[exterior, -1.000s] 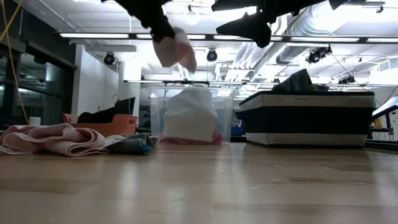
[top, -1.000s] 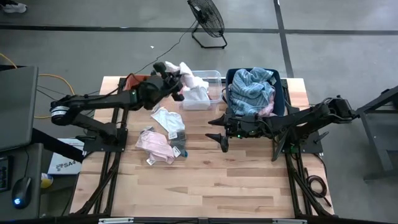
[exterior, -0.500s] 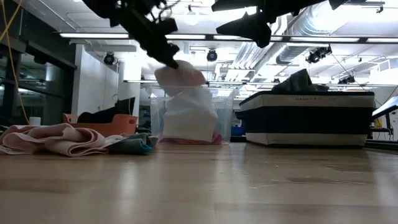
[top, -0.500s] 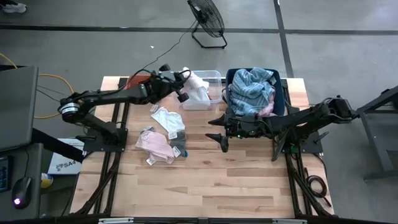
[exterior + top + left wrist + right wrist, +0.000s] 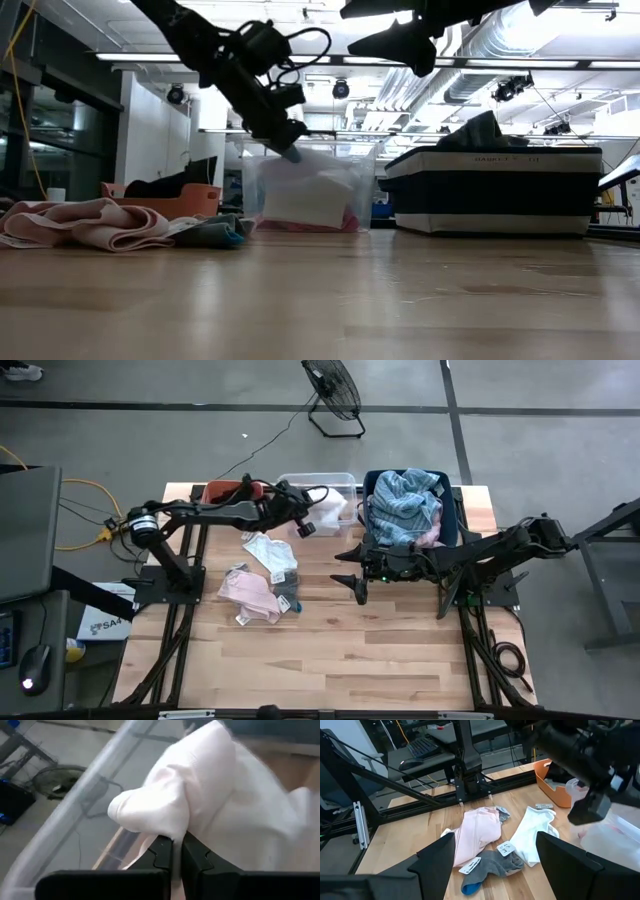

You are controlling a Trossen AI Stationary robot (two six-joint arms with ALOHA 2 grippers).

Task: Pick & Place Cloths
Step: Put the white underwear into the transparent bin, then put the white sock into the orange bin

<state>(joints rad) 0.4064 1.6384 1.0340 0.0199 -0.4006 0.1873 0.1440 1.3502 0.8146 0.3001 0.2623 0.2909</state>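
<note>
A pale pink cloth (image 5: 328, 507) lies inside the clear bin (image 5: 343, 479) at the table's far middle. My left gripper (image 5: 312, 513) reaches over the bin's left rim and is shut on the cloth; in the low view my left gripper (image 5: 291, 152) is at rim height. My right gripper (image 5: 351, 576) hangs open above the table in front of the dark blue bin (image 5: 455, 510), which holds a blue-striped cloth (image 5: 404, 502). On the table lie a white cloth (image 5: 270, 550), a pink cloth (image 5: 250, 592) and a grey cloth (image 5: 288, 598). My left gripper pinches a bunched fold of the pale pink cloth (image 5: 175, 831) between its two fingers. The fingers slant down from the table's left, over the bin's rim. The cloth bulges out past the fingertips, and its lower part (image 5: 305, 196) rests inside the clear bin.
An orange bin (image 5: 214, 490) stands at the far left, beside the clear bin. Between my right gripper's fingers (image 5: 436, 859) the wrist view shows the pink cloth (image 5: 477, 832), the white cloth (image 5: 532, 832) and the grey cloth (image 5: 492, 866). The table's near half is bare wood.
My left gripper has gone down and toward the table's right, rolling as it went, and has carried the pale pink cloth from above the clear bin into it. The cloth hung free below the fingers; its lower part now rests in the bin.
</note>
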